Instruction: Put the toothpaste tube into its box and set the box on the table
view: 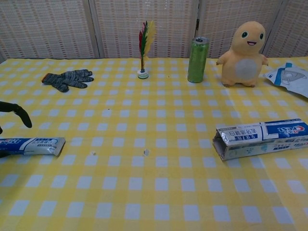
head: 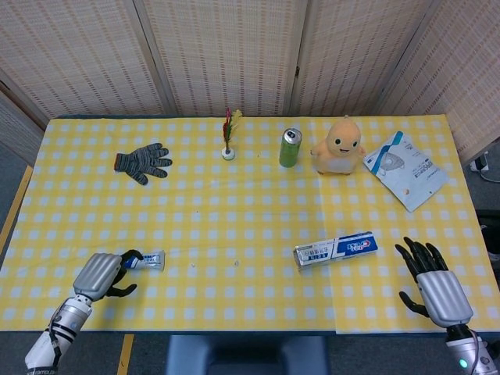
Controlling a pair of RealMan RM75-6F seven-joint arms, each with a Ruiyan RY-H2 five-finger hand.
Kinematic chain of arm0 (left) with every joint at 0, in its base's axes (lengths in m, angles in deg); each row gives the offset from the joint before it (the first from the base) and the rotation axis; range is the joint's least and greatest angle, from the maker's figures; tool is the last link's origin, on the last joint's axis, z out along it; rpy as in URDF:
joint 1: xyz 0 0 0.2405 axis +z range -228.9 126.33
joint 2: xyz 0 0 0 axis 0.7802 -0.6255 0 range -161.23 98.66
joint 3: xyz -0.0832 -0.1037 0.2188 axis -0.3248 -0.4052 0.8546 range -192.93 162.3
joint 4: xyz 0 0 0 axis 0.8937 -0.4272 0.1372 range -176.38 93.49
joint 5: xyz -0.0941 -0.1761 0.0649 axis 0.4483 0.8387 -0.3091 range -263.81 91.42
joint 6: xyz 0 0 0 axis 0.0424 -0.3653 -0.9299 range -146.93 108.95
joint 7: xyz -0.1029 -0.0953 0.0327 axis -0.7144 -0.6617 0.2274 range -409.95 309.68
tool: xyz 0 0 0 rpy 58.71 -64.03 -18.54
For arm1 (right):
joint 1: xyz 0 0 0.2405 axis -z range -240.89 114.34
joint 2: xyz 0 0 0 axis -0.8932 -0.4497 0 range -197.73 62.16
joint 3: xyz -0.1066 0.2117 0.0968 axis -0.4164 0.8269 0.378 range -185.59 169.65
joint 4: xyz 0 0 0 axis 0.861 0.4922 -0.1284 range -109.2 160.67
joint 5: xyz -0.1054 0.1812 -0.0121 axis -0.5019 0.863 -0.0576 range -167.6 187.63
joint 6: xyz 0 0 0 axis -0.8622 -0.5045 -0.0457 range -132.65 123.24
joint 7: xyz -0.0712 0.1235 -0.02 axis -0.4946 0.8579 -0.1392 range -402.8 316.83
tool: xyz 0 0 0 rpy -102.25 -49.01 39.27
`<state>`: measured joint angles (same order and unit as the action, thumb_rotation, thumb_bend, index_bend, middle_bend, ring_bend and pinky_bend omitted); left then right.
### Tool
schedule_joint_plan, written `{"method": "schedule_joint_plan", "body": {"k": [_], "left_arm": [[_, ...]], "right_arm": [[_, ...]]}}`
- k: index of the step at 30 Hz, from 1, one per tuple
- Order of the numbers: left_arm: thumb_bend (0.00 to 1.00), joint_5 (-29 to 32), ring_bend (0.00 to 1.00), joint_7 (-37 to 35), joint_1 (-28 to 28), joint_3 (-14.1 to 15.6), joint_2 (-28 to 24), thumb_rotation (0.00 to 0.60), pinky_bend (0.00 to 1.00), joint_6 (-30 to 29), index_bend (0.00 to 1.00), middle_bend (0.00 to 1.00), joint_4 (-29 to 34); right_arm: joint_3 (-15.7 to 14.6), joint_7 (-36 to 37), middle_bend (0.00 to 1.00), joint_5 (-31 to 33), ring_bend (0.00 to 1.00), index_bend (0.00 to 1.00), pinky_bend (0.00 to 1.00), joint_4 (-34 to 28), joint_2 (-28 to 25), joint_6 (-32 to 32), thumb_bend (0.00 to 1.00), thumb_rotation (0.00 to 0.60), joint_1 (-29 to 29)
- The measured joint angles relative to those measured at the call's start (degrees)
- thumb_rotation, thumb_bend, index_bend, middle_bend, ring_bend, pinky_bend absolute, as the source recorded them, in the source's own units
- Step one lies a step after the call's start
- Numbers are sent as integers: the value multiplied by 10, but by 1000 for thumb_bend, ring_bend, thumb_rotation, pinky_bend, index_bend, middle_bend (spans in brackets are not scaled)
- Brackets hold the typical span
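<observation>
The tube (head: 147,260) lies flat on the bench (head: 234,234), well to the left of the box (head: 336,250), near the front edge. The left robot hand (head: 101,275) hovers above the tube's outer end with its fingers partly closed — it doesn't seem to grip the tube, though in the chest view only a dark fingertip (view: 17,110) and the tube's crimped end (view: 33,146) show, so the hand itself is partly cut off. The tube still rests on the cloth.

The box lies on its side, its open flap end facing left toward the tube; the chest view shows the dark mouth of that end (view: 217,144). Nothing is inside it that I can see.

To the right of the box, near the front right corner, the right robot hand (head: 433,281) hovers with its dark fingers spread apart and nothing in them — clear of the box.

Behind the box, toward the back of the bench, stands a green can (head: 290,148), with a yellow plush toy (head: 338,146) just right of it and a white-and-blue pouch (head: 405,169) farther right. Left of the can stands a shuttlecock (head: 229,137) with red and yellow feathers, upright on its base. Far left of that, a grey glove (head: 143,162) lies flat.
</observation>
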<state>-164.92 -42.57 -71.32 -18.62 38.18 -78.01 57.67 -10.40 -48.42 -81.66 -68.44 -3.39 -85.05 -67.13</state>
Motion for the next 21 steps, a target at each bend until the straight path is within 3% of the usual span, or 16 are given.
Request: {"method": "schedule_joint_plan", "body": {"k": [21], "left_arm": [[345,101,1000,19,-69,-24,75,600,1000,67,346,1000,-90]], "right_arm": [[9,2,0,31,0,0,0,3,0,21,308,600,-10]]}}
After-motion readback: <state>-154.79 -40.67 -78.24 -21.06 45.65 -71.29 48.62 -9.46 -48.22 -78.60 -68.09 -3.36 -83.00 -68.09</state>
